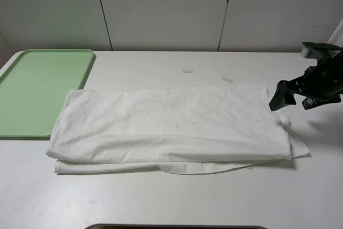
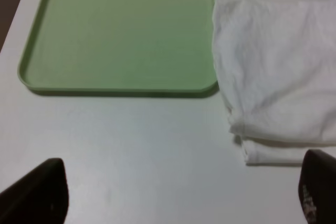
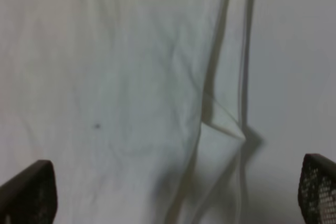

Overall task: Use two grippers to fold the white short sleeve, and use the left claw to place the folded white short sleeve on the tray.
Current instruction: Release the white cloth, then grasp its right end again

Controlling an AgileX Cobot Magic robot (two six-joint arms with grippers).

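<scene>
Although the white short sleeve (image 1: 171,127) lay folded in a long band across the middle of the worktop (image 1: 161,202), its left end against the tray (image 1: 32,95) at the far left corner, lower layers poked out along its near edge. The left gripper (image 2: 178,192) and right gripper (image 1: 281,96) both hung with jaws apart, holding nothing. A pinch that caught only the top layer would probably have pulled the fold open.
</scene>
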